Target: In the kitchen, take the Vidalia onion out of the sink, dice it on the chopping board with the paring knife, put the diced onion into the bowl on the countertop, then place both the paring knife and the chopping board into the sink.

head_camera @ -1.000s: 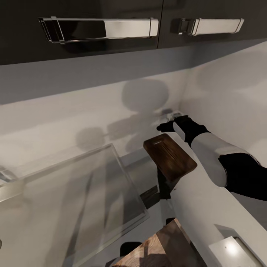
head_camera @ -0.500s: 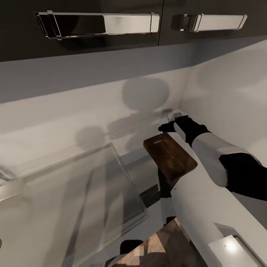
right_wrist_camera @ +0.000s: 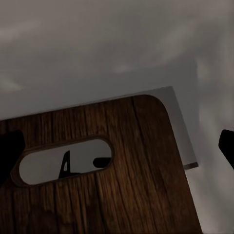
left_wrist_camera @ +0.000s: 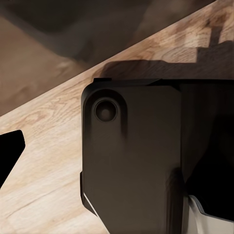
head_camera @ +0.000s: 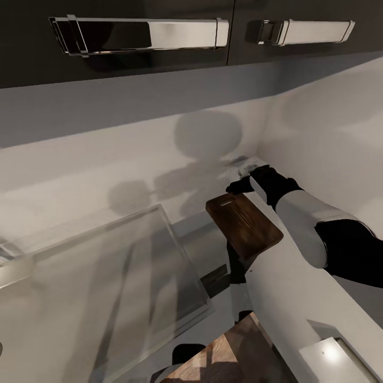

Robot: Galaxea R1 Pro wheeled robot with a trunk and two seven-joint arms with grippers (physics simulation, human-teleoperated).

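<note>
A dark wooden chopping board [head_camera: 243, 226] with a handle slot lies at the edge of the white countertop [head_camera: 287, 287], near the corner of the wall. My right gripper [head_camera: 240, 186] hovers at the board's far, slotted end. In the right wrist view the gripper [right_wrist_camera: 117, 148] is open, with one fingertip [right_wrist_camera: 9, 151] at each side of the slot [right_wrist_camera: 63, 160] and nothing held. My left gripper [left_wrist_camera: 112, 156] seems open, over a light wooden surface [left_wrist_camera: 44, 146] and a dark part of the robot. The onion, paring knife and bowl are out of view.
Dark upper cabinets with metal handles [head_camera: 143, 37] hang close overhead. A pale, glassy rectangular basin [head_camera: 170, 229] lies left of the board. The grey wall corner [head_camera: 263, 133] stands just behind my right gripper. A light wooden panel [head_camera: 229, 356] shows at the bottom.
The head view shifted slightly a second ago. My right gripper has barely moved, and the board has stayed put.
</note>
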